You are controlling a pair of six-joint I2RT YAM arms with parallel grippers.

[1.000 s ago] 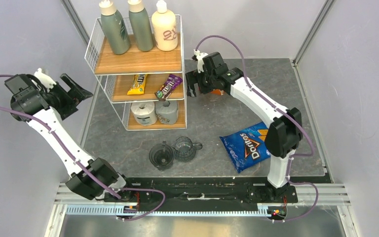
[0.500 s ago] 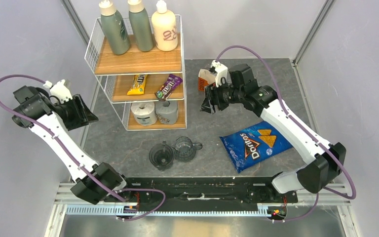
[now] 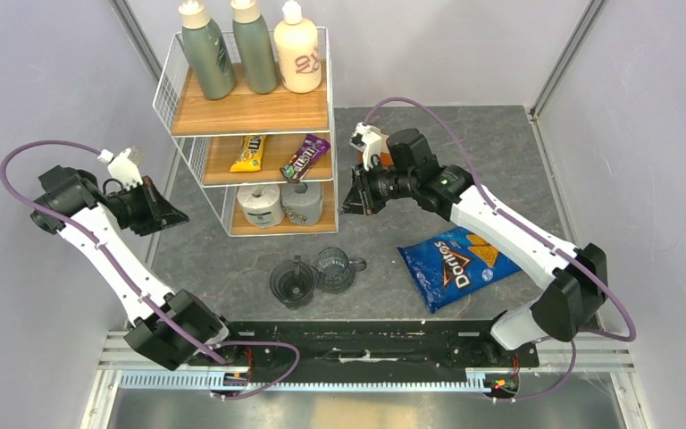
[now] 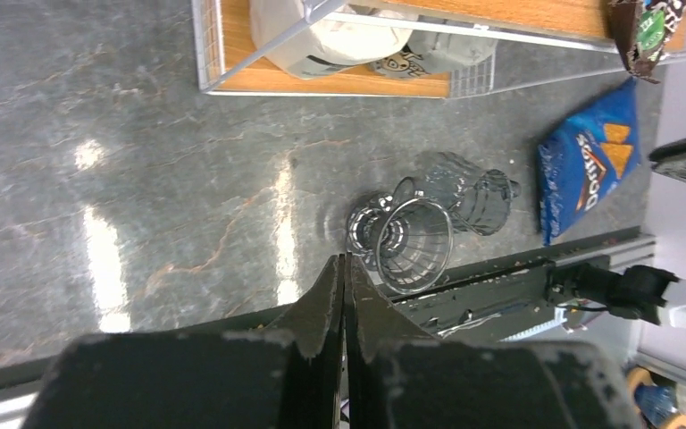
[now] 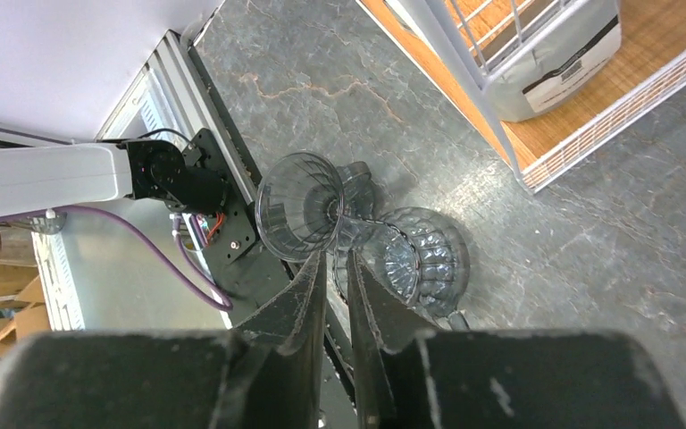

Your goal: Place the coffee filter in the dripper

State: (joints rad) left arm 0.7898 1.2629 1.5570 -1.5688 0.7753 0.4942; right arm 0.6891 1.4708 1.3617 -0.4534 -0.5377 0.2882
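Note:
The dripper is a dark translucent cone standing near the table's front edge, right beside a clear glass mug. The left wrist view shows the dripper ahead of my left gripper, whose fingers press together on nothing. That left gripper hangs left of the rack, well above the table. My right gripper hovers behind the mug. In its wrist view my right gripper keeps a narrow gap, empty, above the dripper and mug. The coffee filter pack is partly in view behind my right gripper.
A white wire rack at the back left holds bottles, candy bars and paper rolls. A blue Doritos bag lies at the front right. The arms' base rail runs along the near edge.
Both grippers have closed from wide open. The left gripper dropped and swung toward the rack's foot. The right arm pulled back from the rear, now partly covering the orange packet seen earlier.

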